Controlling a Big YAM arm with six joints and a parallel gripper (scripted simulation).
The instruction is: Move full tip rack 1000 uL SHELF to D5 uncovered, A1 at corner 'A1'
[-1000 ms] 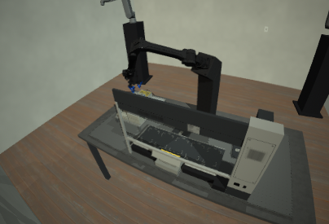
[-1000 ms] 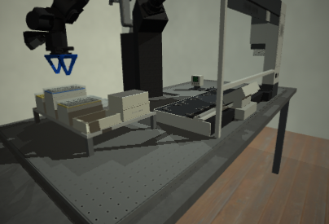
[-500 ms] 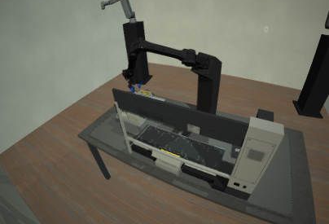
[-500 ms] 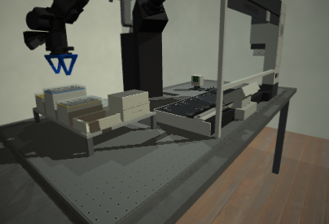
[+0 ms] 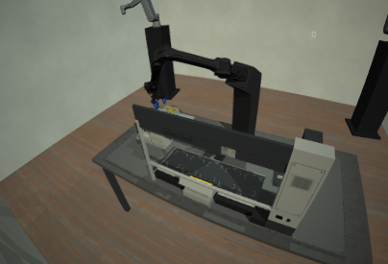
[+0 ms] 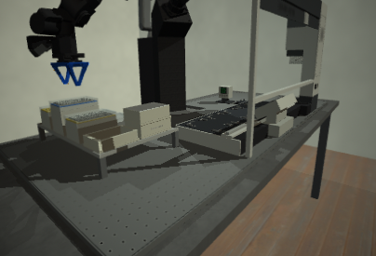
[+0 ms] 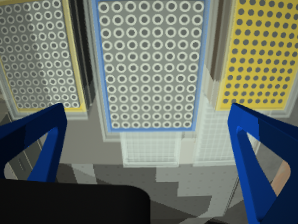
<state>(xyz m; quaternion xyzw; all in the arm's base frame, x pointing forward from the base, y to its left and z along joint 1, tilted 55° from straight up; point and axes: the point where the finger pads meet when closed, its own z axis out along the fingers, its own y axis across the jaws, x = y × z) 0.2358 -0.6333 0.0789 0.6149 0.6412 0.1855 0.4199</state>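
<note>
My gripper [image 6: 70, 74] with blue fingers hangs open and empty above the shelf [image 6: 107, 136], over the blue-rimmed tip rack [image 7: 149, 59]. In the wrist view that rack fills the middle, full of tips, under a clear cover. It also shows in the exterior view [image 6: 74, 105] at the shelf's far left. A yellow-rimmed rack [image 7: 40, 52] lies to its left and another yellow one [image 7: 262, 50] to its right. My fingers show at the lower left [image 7: 36, 145] and lower right [image 7: 262, 169], short of the blue rack. The deck [image 6: 223, 117] with its positions lies under the gantry.
On the shelf stand stacked pale blocks [image 6: 146, 118] and a low open tray [image 6: 109, 140] near the front. A white gantry post [image 6: 253, 66] and rail stand beside the deck. A small box with a green key [image 6: 225, 91] sits behind the deck.
</note>
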